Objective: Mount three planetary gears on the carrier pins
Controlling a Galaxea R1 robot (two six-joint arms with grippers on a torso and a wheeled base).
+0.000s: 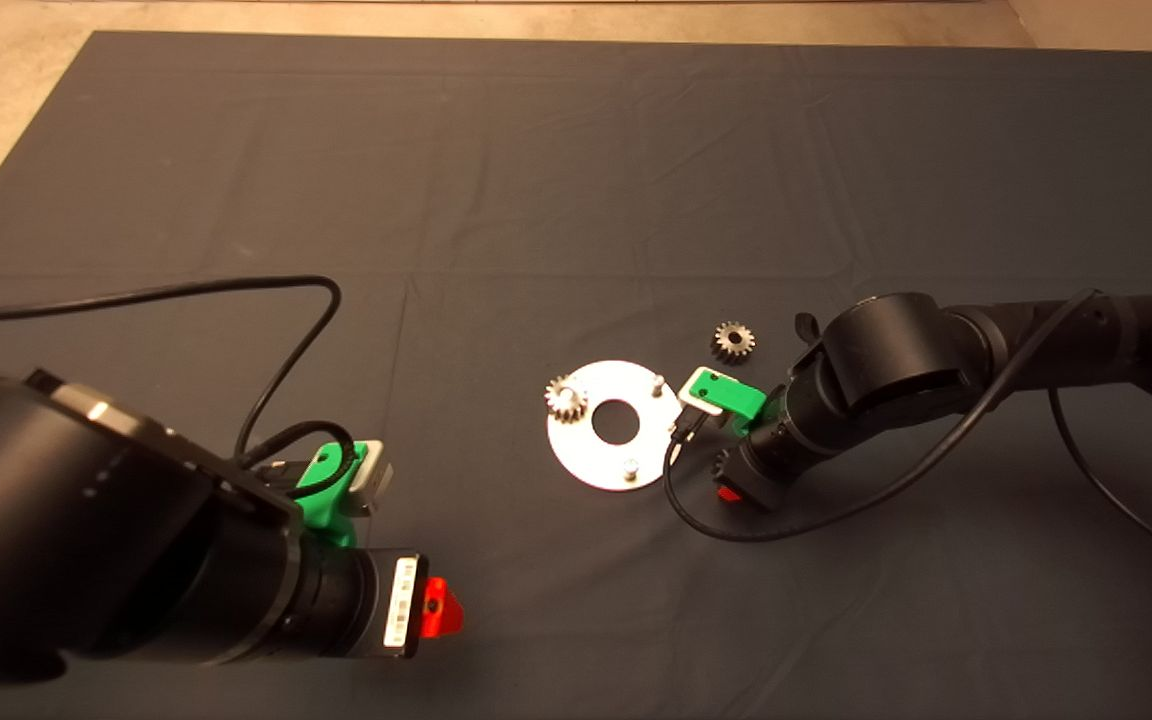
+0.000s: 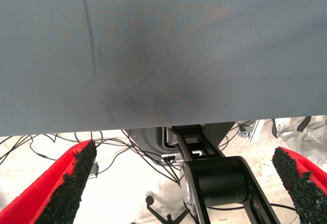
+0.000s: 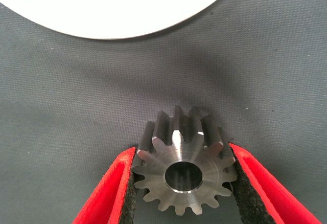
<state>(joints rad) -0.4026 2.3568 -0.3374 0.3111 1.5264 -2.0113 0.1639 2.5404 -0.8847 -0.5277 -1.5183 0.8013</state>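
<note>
The silver-white round plate (image 1: 586, 455) lies mid-mat. One planetary gear (image 1: 566, 398) sits on its left pin. Two carrier pins stand bare, one at the plate's far right (image 1: 656, 381) and one at its near edge (image 1: 629, 466). A second gear (image 1: 733, 341) lies loose on the mat beyond the plate's right side. My right gripper (image 3: 182, 152) is shut on a third gear (image 3: 184, 178), held between its pads just off the plate's rim (image 3: 117, 9); in the head view it (image 1: 729, 490) is by the plate's near right. My left gripper (image 2: 185, 152) is open and empty, parked at lower left (image 1: 441, 608).
Black cables (image 1: 836, 510) loop over the mat by the left arm (image 1: 276, 300) and under the right arm. The left wrist view looks past the mat's edge (image 2: 163, 124) at floor cables and a black stand (image 2: 214, 183).
</note>
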